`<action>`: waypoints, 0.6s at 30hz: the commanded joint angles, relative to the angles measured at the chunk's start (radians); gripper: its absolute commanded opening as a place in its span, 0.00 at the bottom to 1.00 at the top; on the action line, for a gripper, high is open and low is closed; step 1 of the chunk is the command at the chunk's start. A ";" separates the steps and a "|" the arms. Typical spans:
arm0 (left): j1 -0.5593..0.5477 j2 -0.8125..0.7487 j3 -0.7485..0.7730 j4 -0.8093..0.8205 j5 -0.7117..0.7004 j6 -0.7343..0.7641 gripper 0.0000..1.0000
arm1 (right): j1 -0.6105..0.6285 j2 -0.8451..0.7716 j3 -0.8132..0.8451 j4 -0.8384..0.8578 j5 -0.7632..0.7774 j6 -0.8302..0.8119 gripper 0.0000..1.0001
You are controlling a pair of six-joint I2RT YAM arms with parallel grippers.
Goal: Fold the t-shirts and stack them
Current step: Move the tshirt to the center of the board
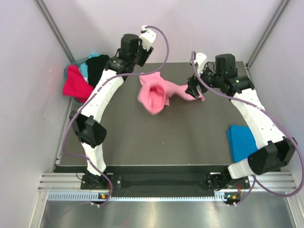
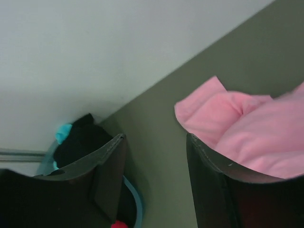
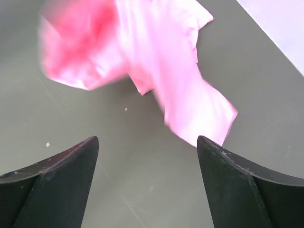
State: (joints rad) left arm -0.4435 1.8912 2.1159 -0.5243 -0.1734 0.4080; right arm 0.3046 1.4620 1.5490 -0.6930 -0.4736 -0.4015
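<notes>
A light pink t-shirt (image 1: 161, 92) lies crumpled at the back middle of the dark table (image 1: 156, 142); it also shows in the left wrist view (image 2: 251, 128) and the right wrist view (image 3: 156, 61). My left gripper (image 1: 129, 66) is open and empty, near the shirt's left end by the back edge. My right gripper (image 1: 194, 89) is open and empty high above the shirt's right end. A folded bright blue t-shirt (image 1: 241, 141) lies at the right edge. Red (image 1: 76, 84), teal (image 1: 84, 70) and black (image 1: 97, 66) t-shirts sit piled at the back left.
The pile sits in a blue-rimmed basket (image 2: 135, 199) off the table's back left corner. White walls close in on the back and both sides. The right arm (image 1: 256, 118) reaches over the blue shirt.
</notes>
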 commanded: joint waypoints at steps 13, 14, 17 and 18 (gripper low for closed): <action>0.127 -0.129 -0.435 -0.078 0.132 -0.250 0.49 | 0.230 -0.085 -0.378 0.136 0.105 -0.607 0.70; 0.150 -0.136 -0.439 -0.083 0.140 -0.262 0.49 | 0.257 -0.074 -0.392 0.165 0.121 -0.629 0.70; 0.222 -0.184 -0.465 -0.091 0.164 -0.270 0.48 | 0.332 -0.026 -0.421 0.317 0.144 -0.642 0.65; 0.238 -0.213 -0.474 -0.092 0.169 -0.273 0.48 | 0.347 0.007 -0.422 0.388 0.141 -0.636 0.61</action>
State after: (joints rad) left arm -0.2699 1.8240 1.6562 -0.6285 -0.0425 0.1806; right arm 0.6071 1.4258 1.1267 -0.5354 -0.3573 -0.9562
